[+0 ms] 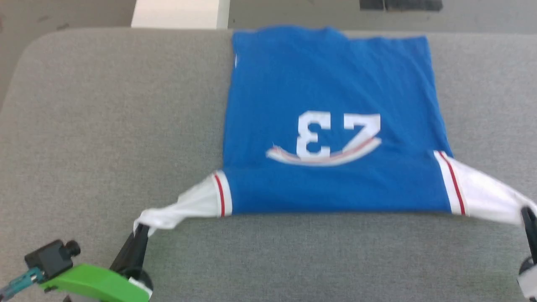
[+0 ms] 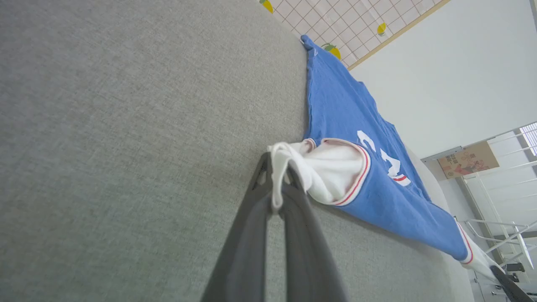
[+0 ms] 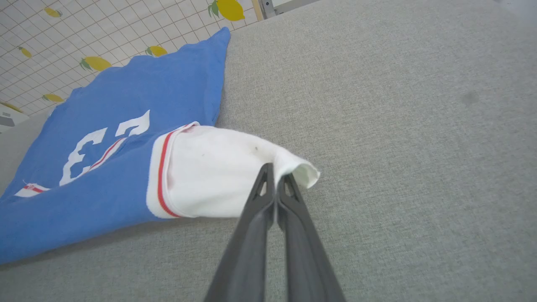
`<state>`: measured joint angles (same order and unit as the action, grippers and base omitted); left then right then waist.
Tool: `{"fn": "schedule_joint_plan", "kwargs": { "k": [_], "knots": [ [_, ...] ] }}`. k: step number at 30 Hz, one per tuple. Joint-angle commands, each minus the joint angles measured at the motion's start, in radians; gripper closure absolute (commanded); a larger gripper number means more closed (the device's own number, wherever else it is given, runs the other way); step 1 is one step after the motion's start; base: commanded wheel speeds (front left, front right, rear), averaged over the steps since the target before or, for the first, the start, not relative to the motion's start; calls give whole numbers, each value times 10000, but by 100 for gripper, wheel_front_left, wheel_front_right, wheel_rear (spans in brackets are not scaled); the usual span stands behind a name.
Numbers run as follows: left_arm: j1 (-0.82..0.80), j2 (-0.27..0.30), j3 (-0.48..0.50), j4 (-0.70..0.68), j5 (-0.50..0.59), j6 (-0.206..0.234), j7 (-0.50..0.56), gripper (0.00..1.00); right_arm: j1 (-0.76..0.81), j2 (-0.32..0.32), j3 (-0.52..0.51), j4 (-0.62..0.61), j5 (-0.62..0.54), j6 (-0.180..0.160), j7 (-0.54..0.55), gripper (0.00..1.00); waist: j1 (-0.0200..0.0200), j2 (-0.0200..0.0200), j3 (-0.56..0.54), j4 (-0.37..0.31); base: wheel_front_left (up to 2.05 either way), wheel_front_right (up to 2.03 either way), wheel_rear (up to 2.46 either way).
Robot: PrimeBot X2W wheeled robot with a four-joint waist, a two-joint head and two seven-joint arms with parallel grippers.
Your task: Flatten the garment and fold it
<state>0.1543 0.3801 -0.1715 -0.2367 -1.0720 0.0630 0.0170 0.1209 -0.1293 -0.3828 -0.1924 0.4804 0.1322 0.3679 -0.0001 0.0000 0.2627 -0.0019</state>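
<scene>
Grip on the left: the left gripper (image 1: 140,228) has its two dark fingers (image 2: 251,218) pressed together on the tip of one white sleeve (image 1: 184,205).
Grip on the right: the right gripper (image 1: 526,212) is pinched tight on the tip of the other white sleeve (image 3: 209,176).
Shirt: the garment (image 1: 331,84) is blue with a white number 23 (image 1: 335,130). Its near part is held up off the table between the two grippers and the rest stretches away past their tips, with both sleeves pulled out to the sides.
Surface: a grey cloth top (image 1: 105,126) lies under both grippers and under the garment. The garment's far end reaches its far edge.
Room: beyond the garment from the right gripper is a white tiled wall with yellow lemons (image 3: 63,37). Beyond the garment from the left gripper are a plain pale wall (image 2: 440,63), a brown box (image 2: 467,159) and white rails (image 2: 499,222).
Behind the left gripper: a green part (image 1: 96,283) and a small black camera (image 1: 52,256).
</scene>
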Motion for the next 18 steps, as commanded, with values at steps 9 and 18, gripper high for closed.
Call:
{"fn": "schedule_joint_plan", "kwargs": {
  "k": [9,18],
  "knots": [
    [1552,411,481,-504,-689,223,330,100,1154,562,-894,-327,184,-15,876,100,1,0,-1164,-158,0,0,0],
    [2330,491,443,-954,-823,284,460,100,1853,772,-1135,-711,212,-15,1344,100,1,0,-1621,-146,0,0,0]
  ]
}}
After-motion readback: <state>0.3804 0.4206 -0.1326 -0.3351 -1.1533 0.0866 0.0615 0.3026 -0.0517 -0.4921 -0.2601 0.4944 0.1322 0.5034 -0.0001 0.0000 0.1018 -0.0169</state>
